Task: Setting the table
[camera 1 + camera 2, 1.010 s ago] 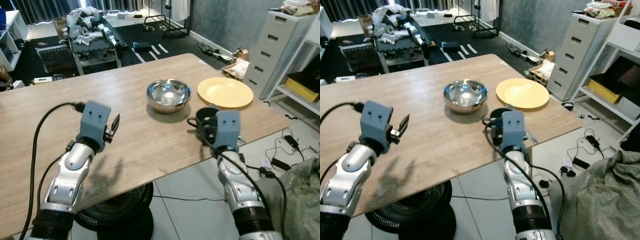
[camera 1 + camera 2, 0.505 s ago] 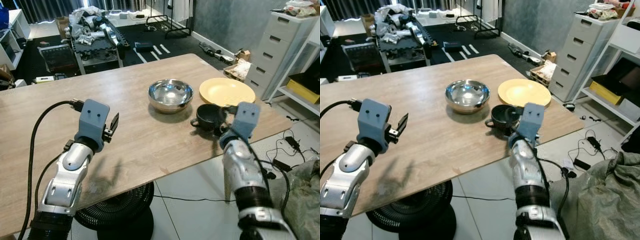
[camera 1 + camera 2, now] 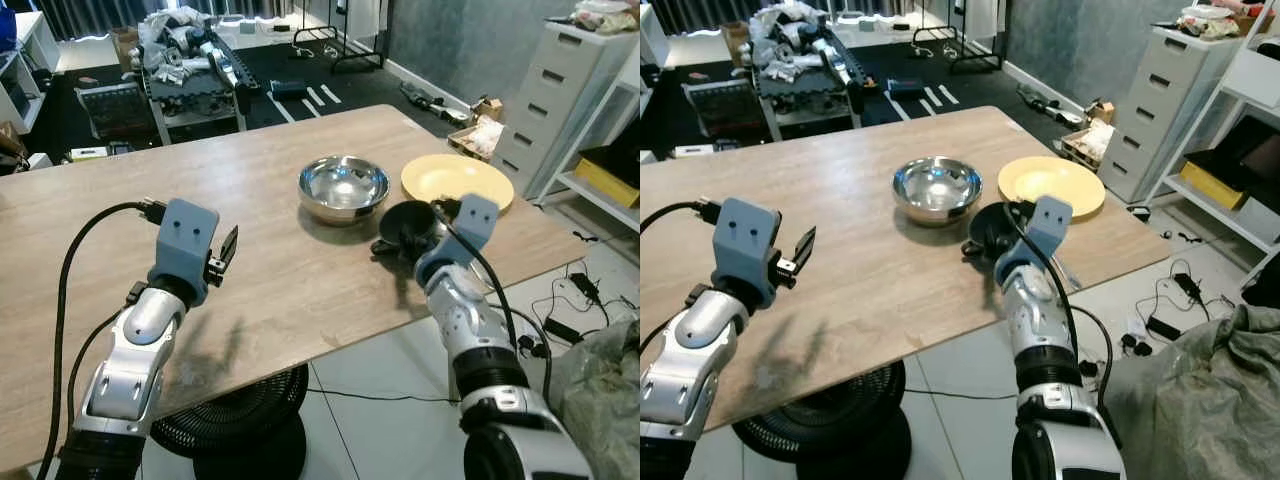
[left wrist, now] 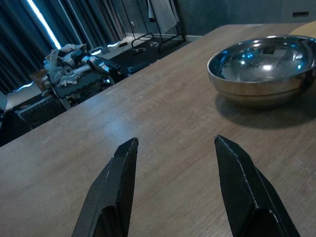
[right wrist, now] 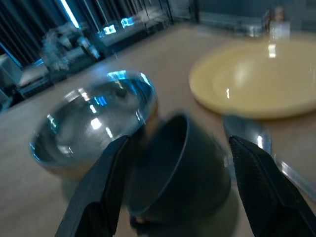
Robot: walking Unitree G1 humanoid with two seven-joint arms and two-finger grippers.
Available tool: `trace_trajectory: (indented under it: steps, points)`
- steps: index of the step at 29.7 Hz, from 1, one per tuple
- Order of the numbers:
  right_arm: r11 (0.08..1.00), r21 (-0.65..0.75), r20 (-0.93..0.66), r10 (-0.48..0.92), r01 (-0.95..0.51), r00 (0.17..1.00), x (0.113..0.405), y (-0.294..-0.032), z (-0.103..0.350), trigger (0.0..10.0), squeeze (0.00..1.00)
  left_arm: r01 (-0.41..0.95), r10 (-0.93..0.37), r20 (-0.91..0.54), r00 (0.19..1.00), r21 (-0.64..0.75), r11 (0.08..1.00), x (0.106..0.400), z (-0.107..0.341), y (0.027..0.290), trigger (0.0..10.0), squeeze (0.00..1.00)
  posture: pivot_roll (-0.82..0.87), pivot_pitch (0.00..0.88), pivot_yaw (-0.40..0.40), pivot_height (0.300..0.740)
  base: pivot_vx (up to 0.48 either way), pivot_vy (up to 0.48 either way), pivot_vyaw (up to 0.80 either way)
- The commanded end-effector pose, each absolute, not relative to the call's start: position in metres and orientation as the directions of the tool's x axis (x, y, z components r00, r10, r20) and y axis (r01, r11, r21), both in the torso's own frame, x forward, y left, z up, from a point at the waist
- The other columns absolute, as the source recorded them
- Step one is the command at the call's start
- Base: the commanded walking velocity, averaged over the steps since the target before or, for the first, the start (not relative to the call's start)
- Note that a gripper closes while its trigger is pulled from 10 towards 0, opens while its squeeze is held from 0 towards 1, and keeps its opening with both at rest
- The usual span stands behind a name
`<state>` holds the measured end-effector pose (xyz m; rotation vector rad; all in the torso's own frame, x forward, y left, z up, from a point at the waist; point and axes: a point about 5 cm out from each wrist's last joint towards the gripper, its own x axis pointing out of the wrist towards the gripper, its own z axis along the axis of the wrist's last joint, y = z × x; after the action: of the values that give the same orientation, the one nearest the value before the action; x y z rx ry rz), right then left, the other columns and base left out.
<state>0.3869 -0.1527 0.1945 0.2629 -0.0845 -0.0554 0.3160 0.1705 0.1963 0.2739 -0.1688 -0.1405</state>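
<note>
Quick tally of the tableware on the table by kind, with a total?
Steel bowl: 1
Yellow plate: 1
Dark cup: 1
Spoon: 1
Total: 4

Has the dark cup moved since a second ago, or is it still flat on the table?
Yes. The dark cup now sits tipped, mouth toward the left, and closer to the steel bowl than before.
</note>
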Motion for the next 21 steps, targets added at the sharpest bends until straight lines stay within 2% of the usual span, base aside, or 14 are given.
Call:
trace_trajectory:
  steps: [1,12,15,16,17,21]
  points:
    - [0.976,0.215,0.088,-0.065,0.045,0.994,0.383,-0.151,0.191,10.0,0.00,0.114,-0.155,0.126,0.980,0.283,0.952,0.315,0.192,0.171,10.0,0.00,0.07,0.000,0.077,0.740,0.000,0.000,0.00]
    - [0.982,0.164,0.055,-0.108,0.098,0.993,0.382,-0.158,0.183,10.0,0.00,0.135,-0.176,0.129,0.976,0.275,0.952,0.320,0.195,0.164,10.0,0.00,0.06,0.000,0.082,0.740,0.000,0.000,0.00]
    - [0.996,0.092,0.109,-0.030,0.020,0.994,0.376,-0.145,0.184,10.0,0.00,0.133,-0.174,0.128,0.976,0.275,0.952,0.319,0.194,0.165,10.0,0.00,0.07,0.000,0.081,0.740,0.000,0.000,0.00]
    - [0.995,0.024,0.142,0.091,-0.096,0.986,0.368,-0.128,0.183,10.0,0.00,0.131,-0.171,0.127,0.977,0.276,0.952,0.318,0.194,0.166,10.0,0.00,0.07,0.000,0.080,0.740,0.000,0.000,0.00]
    - [0.989,-0.026,0.147,0.146,-0.144,0.978,0.364,-0.119,0.180,10.0,0.00,0.130,-0.170,0.127,0.977,0.276,0.952,0.318,0.194,0.166,10.0,0.00,0.07,0.000,0.081,0.740,0.000,0.000,0.00]
    - [0.966,-0.138,0.147,0.240,-0.221,0.959,0.354,-0.102,0.168,10.0,0.00,0.128,-0.167,0.122,0.978,0.280,0.951,0.317,0.192,0.167,10.0,0.00,0.07,0.000,0.080,0.740,0.000,0.000,0.00]
